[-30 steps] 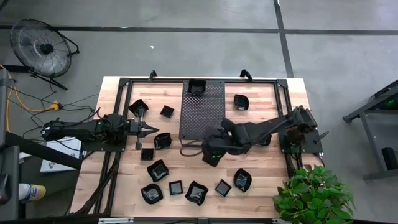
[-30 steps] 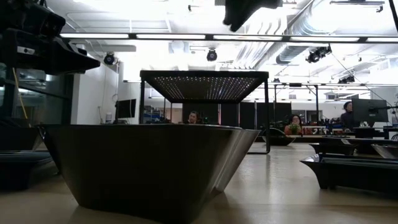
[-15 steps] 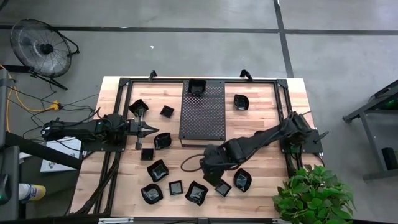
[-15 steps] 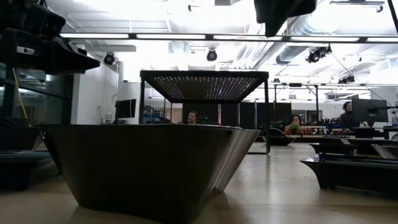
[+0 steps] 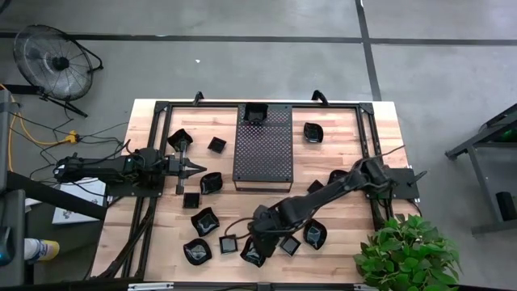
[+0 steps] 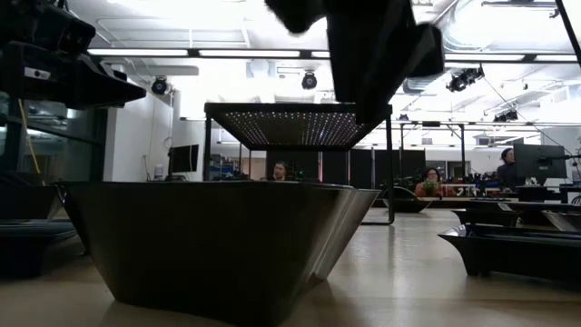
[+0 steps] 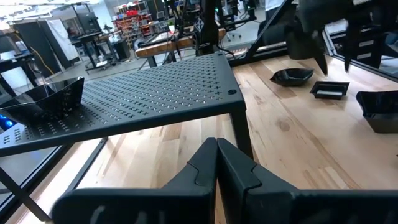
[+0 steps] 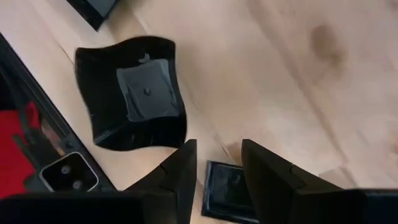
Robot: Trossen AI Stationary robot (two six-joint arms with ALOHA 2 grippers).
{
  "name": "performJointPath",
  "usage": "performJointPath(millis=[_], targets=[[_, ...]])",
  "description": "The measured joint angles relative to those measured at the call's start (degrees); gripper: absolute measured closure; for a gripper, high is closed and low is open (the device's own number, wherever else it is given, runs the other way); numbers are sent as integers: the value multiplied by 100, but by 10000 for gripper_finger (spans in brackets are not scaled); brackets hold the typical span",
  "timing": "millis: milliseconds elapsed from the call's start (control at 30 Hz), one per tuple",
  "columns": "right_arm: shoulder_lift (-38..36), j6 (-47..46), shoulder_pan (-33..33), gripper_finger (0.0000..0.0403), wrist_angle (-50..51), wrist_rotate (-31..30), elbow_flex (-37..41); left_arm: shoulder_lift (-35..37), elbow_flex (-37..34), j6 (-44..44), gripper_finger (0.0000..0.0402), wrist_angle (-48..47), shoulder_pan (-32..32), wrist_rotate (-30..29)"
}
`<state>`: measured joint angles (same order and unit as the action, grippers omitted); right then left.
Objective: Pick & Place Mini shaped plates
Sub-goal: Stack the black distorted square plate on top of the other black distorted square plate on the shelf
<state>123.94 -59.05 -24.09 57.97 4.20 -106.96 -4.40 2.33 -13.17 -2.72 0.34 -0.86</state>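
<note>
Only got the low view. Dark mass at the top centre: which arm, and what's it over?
Observer: Right arm. Its claw hangs over the front row of mini plates.
Operator: Open or shut?
Observer: Open. Its wrist view shows a small square plate between the fingers; I can't see any contact.
Operator: Left arm?
Observer: Left claw is shut, sitting beside the perforated tray.
Operator: Anything on the tray?
Observer: One dish, at its far end.
</note>
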Motion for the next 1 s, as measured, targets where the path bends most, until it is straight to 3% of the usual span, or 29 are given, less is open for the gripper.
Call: performJointPath(millis=[200,1000], targets=[[279,-66,-1,281,-363,330,0,1,0,0,400,0,0,0],[576,452,58,281,-774,62,0,1,0,-1,400,-1,2,0]])
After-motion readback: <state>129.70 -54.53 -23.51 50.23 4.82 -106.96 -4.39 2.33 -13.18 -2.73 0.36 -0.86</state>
